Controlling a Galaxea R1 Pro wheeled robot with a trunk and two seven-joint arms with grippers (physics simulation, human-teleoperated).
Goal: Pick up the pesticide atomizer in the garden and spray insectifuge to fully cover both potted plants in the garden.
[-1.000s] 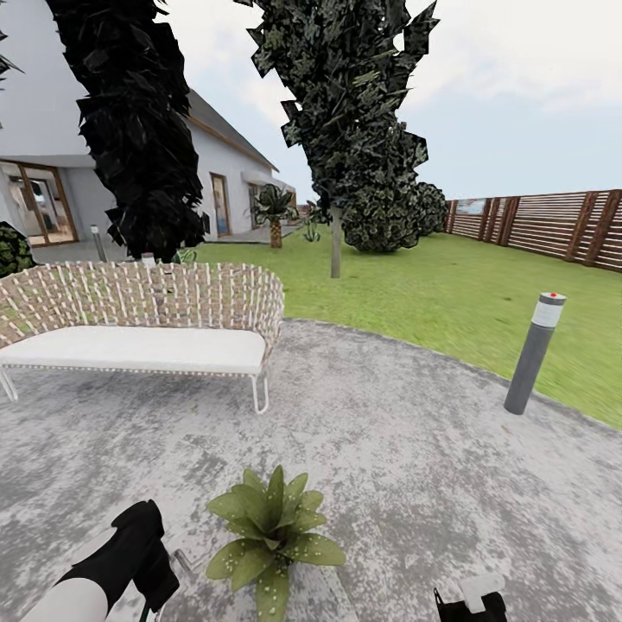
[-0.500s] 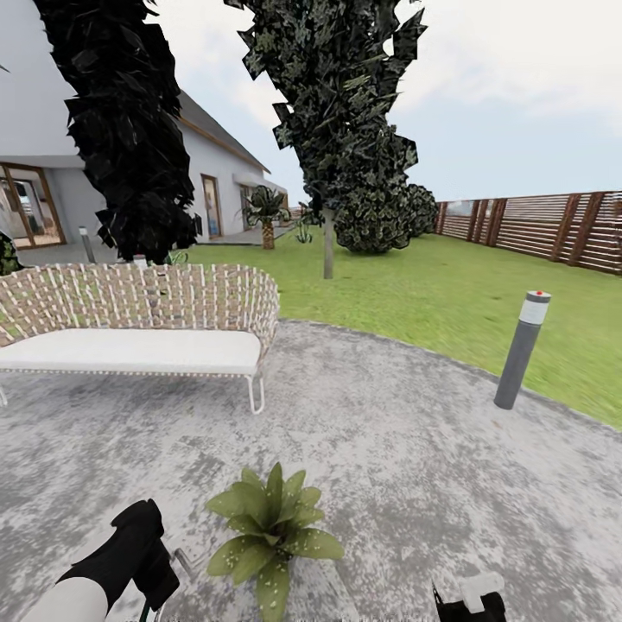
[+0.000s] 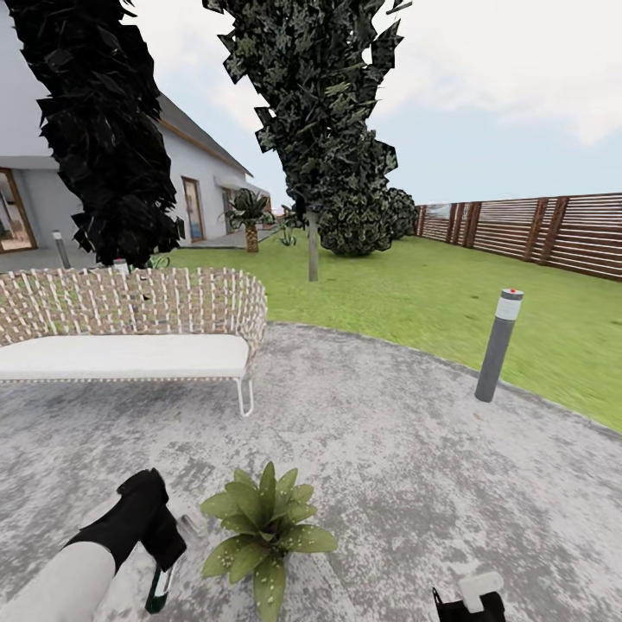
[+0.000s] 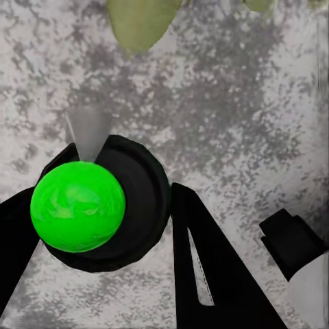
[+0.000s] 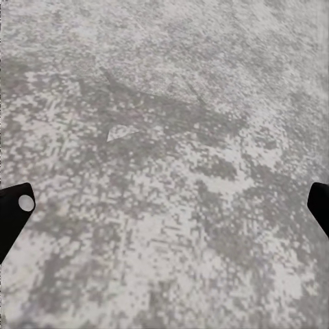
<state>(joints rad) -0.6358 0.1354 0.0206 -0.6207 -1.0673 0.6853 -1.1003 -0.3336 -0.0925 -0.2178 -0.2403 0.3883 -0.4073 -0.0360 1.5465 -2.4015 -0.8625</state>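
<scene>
My left gripper has its jaws clamped on the pesticide atomizer. From the left wrist camera I look straight down the bottle's end, a bright green round face in a dark ring, so its length is hidden from me there. In the head view the atomizer hangs below the left gripper, long axis near upright and tipped slightly, with only a dark body and a whitish edge showing; I cannot tell which way the nozzle faces. It is held low over the paving, just beside the potted plant, whose pot I cannot see under the leaves.

My right gripper has its jaws wide apart, just the dark tips showing at either edge of the right wrist camera, nothing between them but mottled grey paving. In the head view the right gripper is cut off by the frame's lower edge.

Farther out stand a woven bench with a white cushion, a grey bollard light, lawn, two tall trees, a house and the slat fence.
</scene>
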